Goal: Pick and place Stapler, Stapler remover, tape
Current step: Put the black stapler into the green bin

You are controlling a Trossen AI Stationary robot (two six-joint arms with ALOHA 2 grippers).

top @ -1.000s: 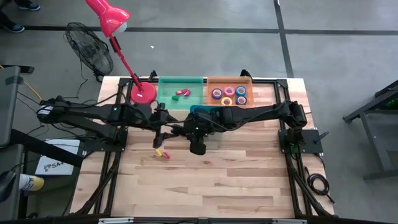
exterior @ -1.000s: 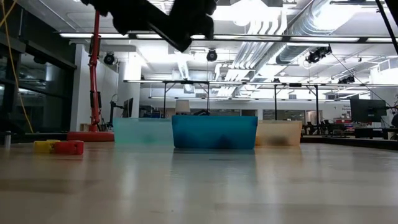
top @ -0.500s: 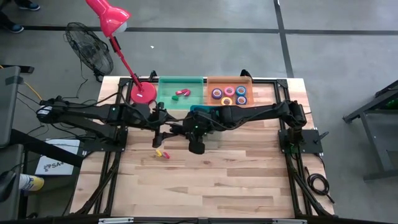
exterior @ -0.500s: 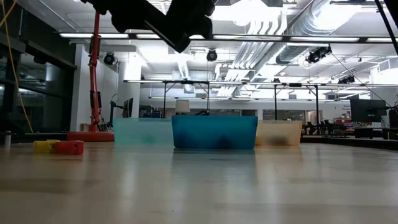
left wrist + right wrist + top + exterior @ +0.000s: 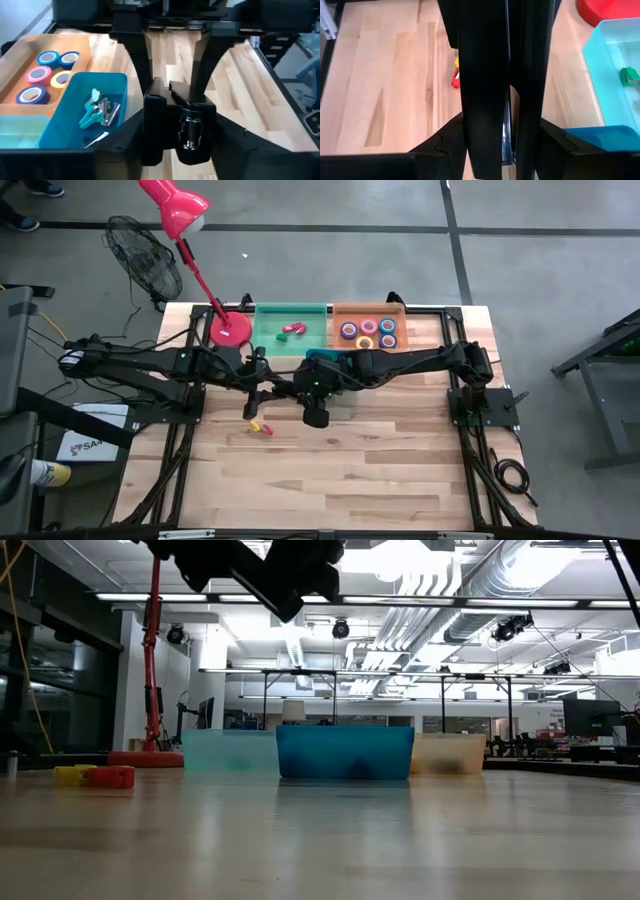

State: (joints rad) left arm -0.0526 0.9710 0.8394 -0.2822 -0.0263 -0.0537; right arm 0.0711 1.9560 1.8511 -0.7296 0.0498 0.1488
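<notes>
The black stapler [image 5: 187,131] hangs in mid-air over the middle of the table, between my two grippers, which meet there tip to tip. My left gripper [image 5: 283,388] reaches in from the table's left and is closing on it. My right gripper [image 5: 306,384] slants down from the right and is shut on it. Several tape rolls [image 5: 368,331] lie in the orange bin [image 5: 400,308]. A red and a yellow staple remover [image 5: 261,427] rest on the wood, nearer than the grippers and left of them. A teal one [image 5: 95,111] lies in the blue bin [image 5: 60,120]. My left gripper has the stapler's end [image 5: 196,115] between its two fingers, coming nearly level from the table's left. The stapler is clear of the table. The black fingers and the black stapler merge, so the exact part cannot be told. My right gripper holds the stapler between its two fingers [image 5: 480,85], slanting down from the table's right. Only a thin sliver of the stapler [image 5: 509,131] shows in the gap. It hangs clear of the wood.
A green bin [image 5: 262,330] with small red and green pieces and the orange bin stand side by side at the far edge, with the blue bin in front of them. A red lamp base [image 5: 230,328] sits left of them. Bare wood lies toward the near edge.
Both arms have stayed where they were, with the stapler aloft between them. In the low view the slanted dark finger overhead has drawn slightly up and toward the left.
</notes>
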